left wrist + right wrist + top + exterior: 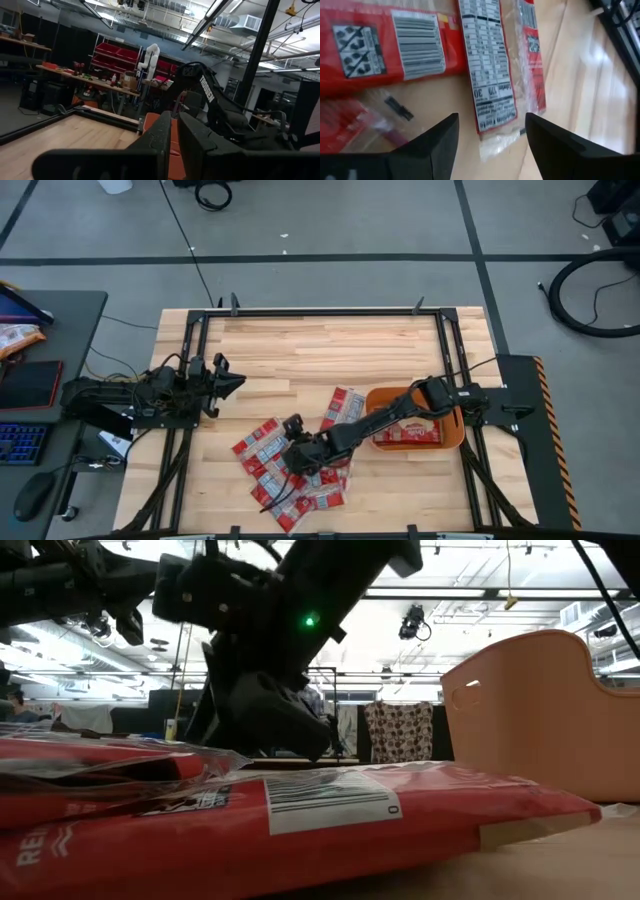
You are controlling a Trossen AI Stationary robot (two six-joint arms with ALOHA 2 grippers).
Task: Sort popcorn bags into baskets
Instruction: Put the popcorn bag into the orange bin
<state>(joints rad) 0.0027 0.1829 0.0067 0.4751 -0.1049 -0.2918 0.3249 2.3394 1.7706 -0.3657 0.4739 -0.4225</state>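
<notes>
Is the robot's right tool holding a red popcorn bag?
No, the right tool is open and empty above the popcorn bags on the table.

A grey floor [330, 220] crossed by dark tape lines surrounds the light wooden table [310, 345], and a dark desk [60, 330] stands off the table's left edge. Beyond the table lies a workshop with an open ceiling of ducts [240, 22] and strip lights [217, 7]. A shelf of red bins [117, 55] stands behind a cluttered workbench [85, 80].
</notes>
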